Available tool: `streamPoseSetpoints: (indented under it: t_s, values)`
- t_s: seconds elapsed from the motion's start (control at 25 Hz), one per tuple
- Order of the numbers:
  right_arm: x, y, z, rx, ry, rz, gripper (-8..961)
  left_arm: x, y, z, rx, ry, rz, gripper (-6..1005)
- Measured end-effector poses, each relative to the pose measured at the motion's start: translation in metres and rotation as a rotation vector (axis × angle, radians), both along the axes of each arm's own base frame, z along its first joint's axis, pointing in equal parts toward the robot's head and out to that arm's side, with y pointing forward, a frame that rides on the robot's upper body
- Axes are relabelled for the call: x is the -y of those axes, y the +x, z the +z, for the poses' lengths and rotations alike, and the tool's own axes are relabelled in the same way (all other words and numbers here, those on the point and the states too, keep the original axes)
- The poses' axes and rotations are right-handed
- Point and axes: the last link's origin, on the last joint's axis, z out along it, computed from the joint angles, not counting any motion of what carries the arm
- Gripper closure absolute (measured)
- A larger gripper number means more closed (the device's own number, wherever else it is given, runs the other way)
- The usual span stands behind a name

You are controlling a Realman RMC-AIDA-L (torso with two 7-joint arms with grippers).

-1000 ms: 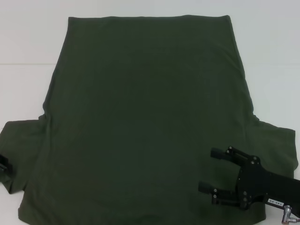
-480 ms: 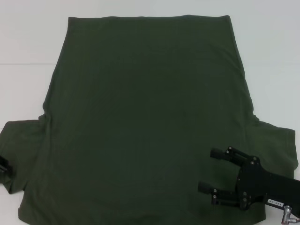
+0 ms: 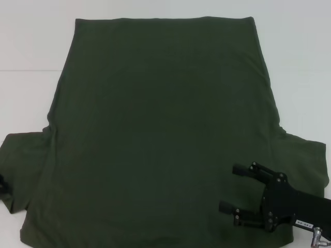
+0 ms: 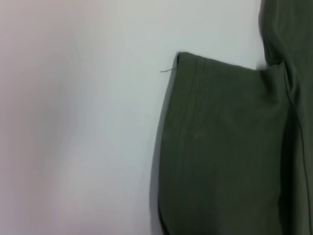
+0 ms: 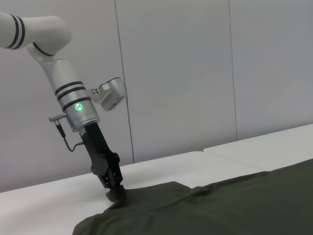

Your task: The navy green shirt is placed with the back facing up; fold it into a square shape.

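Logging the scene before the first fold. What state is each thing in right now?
navy green shirt: spread flat on the white table, unfolded, plain side up, both sleeves out.
left sleeve: lying flat, hem edge straight.
right gripper: open, over the shirt near its right sleeve.
left gripper: down at the left sleeve's edge.
white table: bears the shirt.

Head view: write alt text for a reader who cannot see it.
A dark olive-green shirt lies spread flat, plain back up, on a white table, sleeves out to both sides. The right pincer hovers open over the shirt's near right part; the left pincer barely shows at the left sleeve's edge.
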Motion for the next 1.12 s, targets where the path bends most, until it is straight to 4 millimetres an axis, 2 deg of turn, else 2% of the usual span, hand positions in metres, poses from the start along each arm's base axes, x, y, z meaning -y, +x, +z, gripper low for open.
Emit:
streamPoseSetpoints:
  t_s: [0.2, 0.44, 0.72, 1.12]
  values:
    - [0.001, 0.001, 0.0, 0.0, 0.0, -0.003, 18, -0.001, 0.001, -0.003, -0.013, -0.02, -0.006, 783]
    - [0.001, 0.0, 0.0, -0.003, 0.0, -0.002, 19, -0.001, 0.002, -0.003, -0.016, -0.025, -0.01, 999]
    - [0.0, -0.001, 0.0, -0.003, 0.0, 0.002, 20, -0.002, 0.003, -0.003, -0.014, -0.034, -0.022, 1001]
    - [-0.001, -0.001, 0.001, -0.007, 0.004, 0.002, 21, -0.003, 0.006, 0.009, -0.009, -0.025, -0.027, 1000]
